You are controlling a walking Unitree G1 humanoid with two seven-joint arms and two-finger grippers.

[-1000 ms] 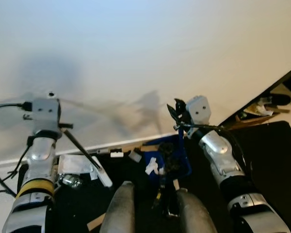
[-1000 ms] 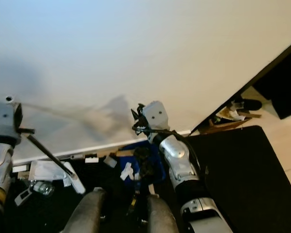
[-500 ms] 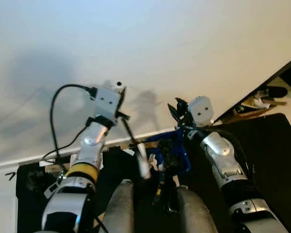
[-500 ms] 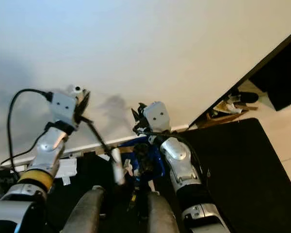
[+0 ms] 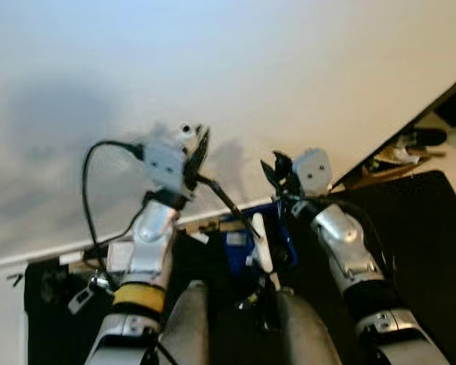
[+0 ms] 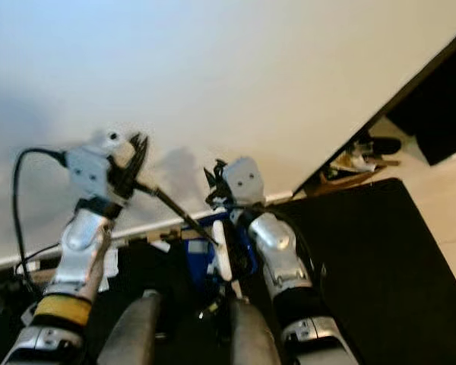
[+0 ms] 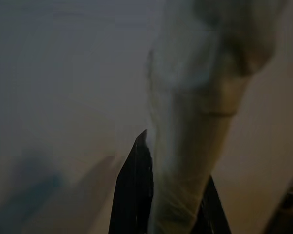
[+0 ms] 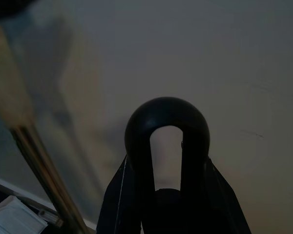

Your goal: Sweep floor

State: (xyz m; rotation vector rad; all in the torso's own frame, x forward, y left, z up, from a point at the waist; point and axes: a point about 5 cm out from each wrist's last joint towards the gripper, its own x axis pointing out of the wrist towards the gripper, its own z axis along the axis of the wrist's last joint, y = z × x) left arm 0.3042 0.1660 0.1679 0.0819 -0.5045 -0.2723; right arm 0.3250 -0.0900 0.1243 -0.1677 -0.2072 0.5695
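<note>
Arms raised before the wall, we clamp the broom handle in our left gripper and the dustpan's looped handle in our right gripper.

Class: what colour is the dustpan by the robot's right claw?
Blue dustpan; the right eye view shows it best.

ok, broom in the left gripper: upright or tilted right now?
Tilted. The broom slants down from the left gripper toward the blue dustpan, its pale head low by the right arm, near the baseboard.

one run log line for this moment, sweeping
left claw: shut on broom handle | broom head: at blue dustpan | right claw: shut on dustpan handle loop
</note>
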